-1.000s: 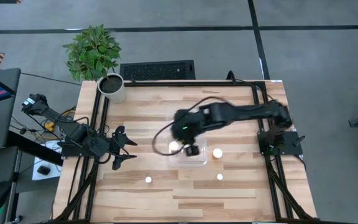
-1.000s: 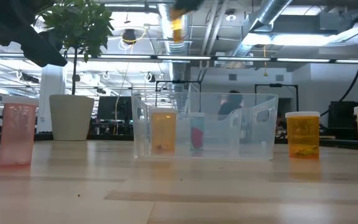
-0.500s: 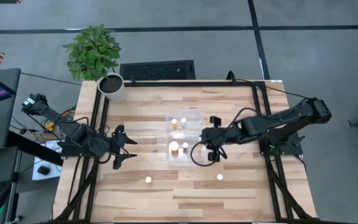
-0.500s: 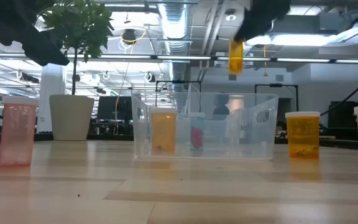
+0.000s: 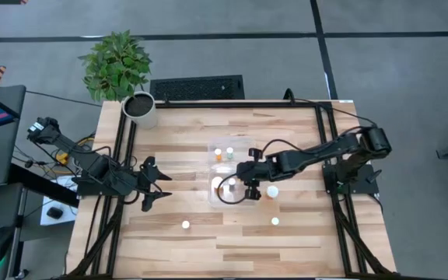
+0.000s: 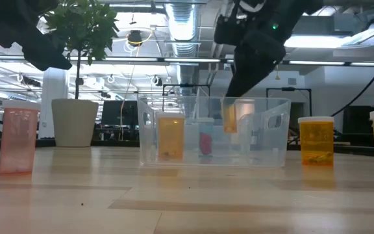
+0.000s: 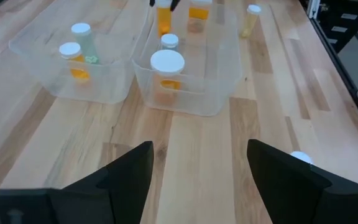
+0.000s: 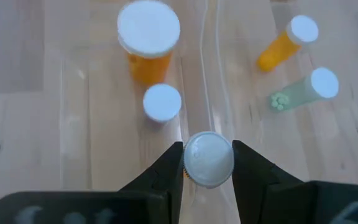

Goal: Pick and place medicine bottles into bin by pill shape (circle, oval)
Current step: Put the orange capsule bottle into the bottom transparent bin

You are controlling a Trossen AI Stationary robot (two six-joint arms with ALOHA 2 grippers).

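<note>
- A small amber bottle (image 8: 208, 159) with a white cap is clamped between the fingers of the right gripper (image 5: 247, 183) and held over the clear bin (image 5: 252, 204), at the near compartment's right side.
- In the low view, the held bottle is seen hanging inside the bin's walls, clear of the floor.
- Two bottles, a wide-capped amber bottle (image 8: 148, 38) and a small-capped bottle (image 8: 162, 102), are seen standing in that near compartment.
- Two more, an orange bottle (image 8: 286, 40) and a green bottle (image 8: 306, 89), are held in the far compartment beyond the divider.
- Three white-capped bottles are left on the wooden table (image 5: 177, 257) outside the bin: one (image 5: 271, 190) just beside the gripper, one (image 5: 275, 222) nearer the front edge, one (image 5: 185, 225) to the left.
- The left gripper (image 5: 160, 187) is parked at the table's left side, fingers parted and holding nothing.
</note>
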